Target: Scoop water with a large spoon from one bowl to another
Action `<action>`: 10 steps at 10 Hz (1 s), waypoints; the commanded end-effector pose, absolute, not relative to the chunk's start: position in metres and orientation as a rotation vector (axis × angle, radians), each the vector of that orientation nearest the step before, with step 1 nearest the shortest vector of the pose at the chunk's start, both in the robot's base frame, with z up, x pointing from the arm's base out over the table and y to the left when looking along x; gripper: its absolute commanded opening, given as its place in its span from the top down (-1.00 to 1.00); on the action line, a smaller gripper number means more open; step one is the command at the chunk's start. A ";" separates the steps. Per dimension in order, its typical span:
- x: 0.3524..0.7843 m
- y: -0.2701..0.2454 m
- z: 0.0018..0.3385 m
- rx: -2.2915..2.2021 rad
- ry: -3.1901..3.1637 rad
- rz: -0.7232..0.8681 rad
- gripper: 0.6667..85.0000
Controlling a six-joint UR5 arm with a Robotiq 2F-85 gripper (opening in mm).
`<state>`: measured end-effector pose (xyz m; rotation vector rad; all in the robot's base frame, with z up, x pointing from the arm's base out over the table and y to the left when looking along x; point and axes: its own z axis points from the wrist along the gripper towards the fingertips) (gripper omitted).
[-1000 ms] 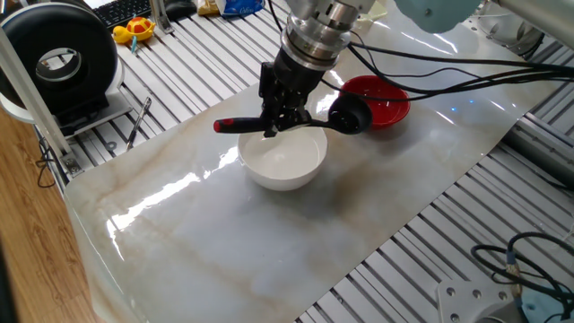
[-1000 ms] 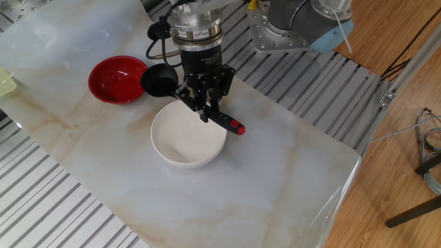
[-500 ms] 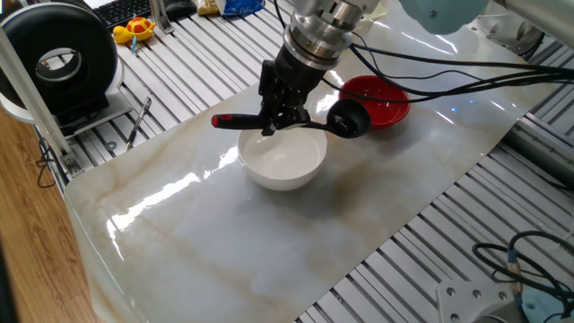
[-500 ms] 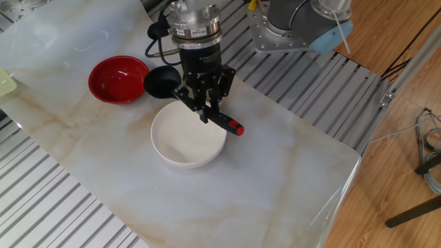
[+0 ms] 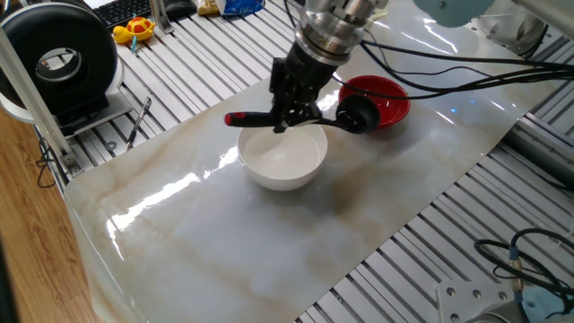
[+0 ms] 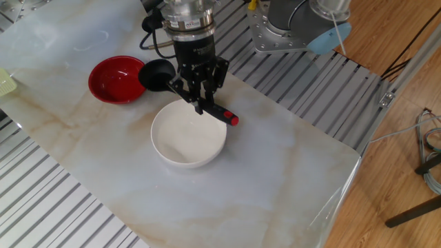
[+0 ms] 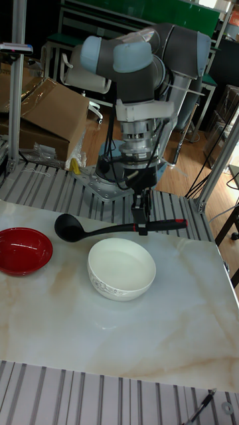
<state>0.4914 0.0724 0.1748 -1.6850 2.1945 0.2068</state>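
Tool [image 7: 140, 228] clamps the ladle [image 7: 99, 230] handle above the white bowl [image 7: 122, 269].

Glossy red bowl [image 6: 117, 79], marble-look tabletop [image 6: 275, 172]

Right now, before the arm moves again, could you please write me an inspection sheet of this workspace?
Surface: marble-pattern table, glossy, no spill seen.
Job's things: white bowl upright at the middle; red bowl beside it, apart; ladle held level in the air, scoop between the bowls; water too clear to see.
Clutter: yellow toy and keyboard off the table.
Gripper: gripper shut on the ladle's handle, away from its red end.
Cables: black cables run from the wrist above the red bowl.
Surroundings: cardboard box, slatted aluminium frame.
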 end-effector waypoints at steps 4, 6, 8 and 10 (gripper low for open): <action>0.496 0.076 0.187 -1.608 2.151 0.240 0.98; 0.501 0.079 0.190 -1.575 2.145 0.243 0.98; 0.505 0.079 0.191 -1.552 2.149 0.237 0.98; 0.505 0.080 0.191 -1.546 2.152 0.239 0.98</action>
